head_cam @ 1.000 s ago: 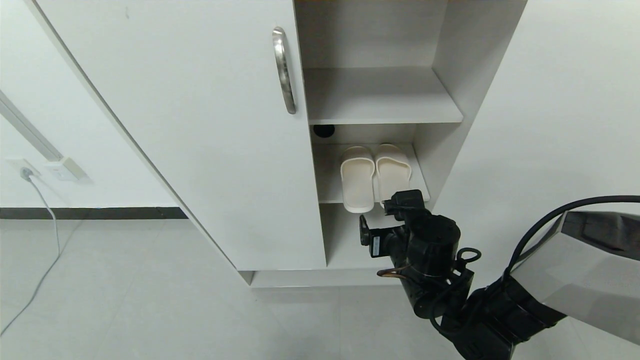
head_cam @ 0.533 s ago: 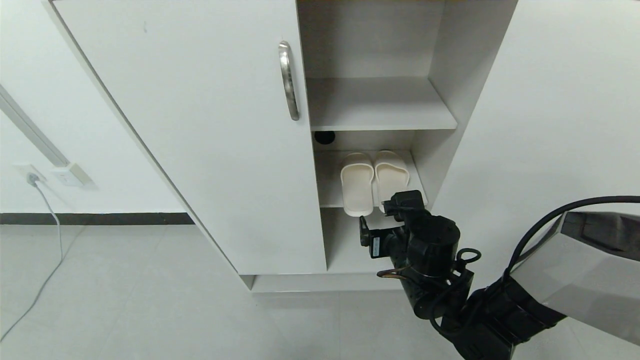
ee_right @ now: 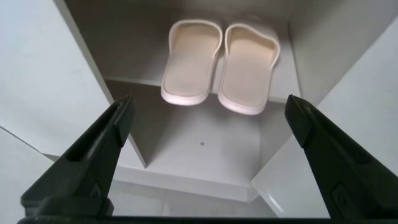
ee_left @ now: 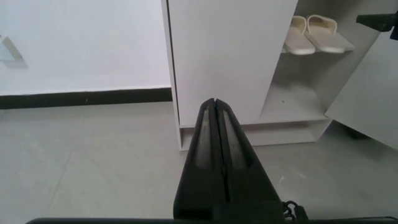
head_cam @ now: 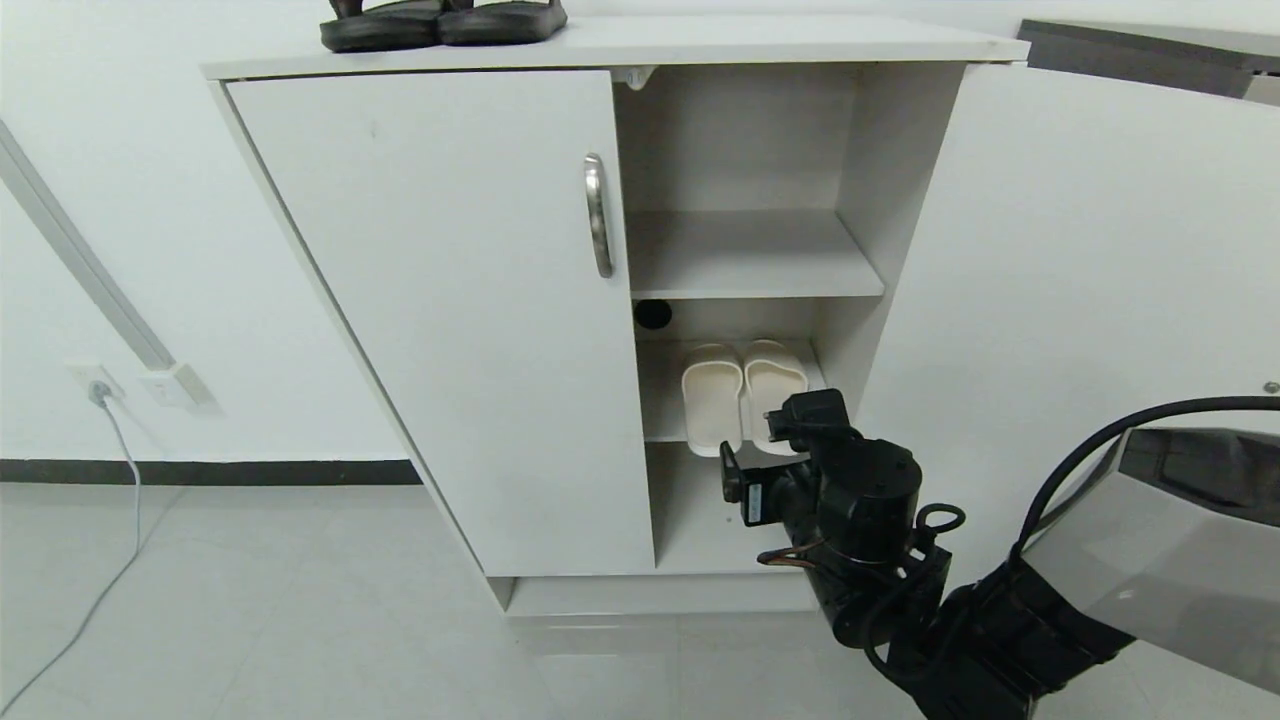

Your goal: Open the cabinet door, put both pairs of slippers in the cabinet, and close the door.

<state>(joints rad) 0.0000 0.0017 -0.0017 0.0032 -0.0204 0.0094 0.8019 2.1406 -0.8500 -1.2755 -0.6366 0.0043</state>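
Slippers are half stowed, I judge. I am holding my right hand (ee_right: 209, 106) spread wide and empty just before the open side of the cabinet (head_cam: 760, 45); my left hand (ee_left: 214, 106) is hanging low over the floor, fingers pressed together. Past my right hand the cream slippers (head_cam: 743, 395) are lying side by side on the middle shelf. Farthest, the black slippers (head_cam: 443, 22) are sitting on the cabinet top. Those are next: reaching up, gripping them, bringing them inside, then swinging the open door (head_cam: 1080, 250) closed.
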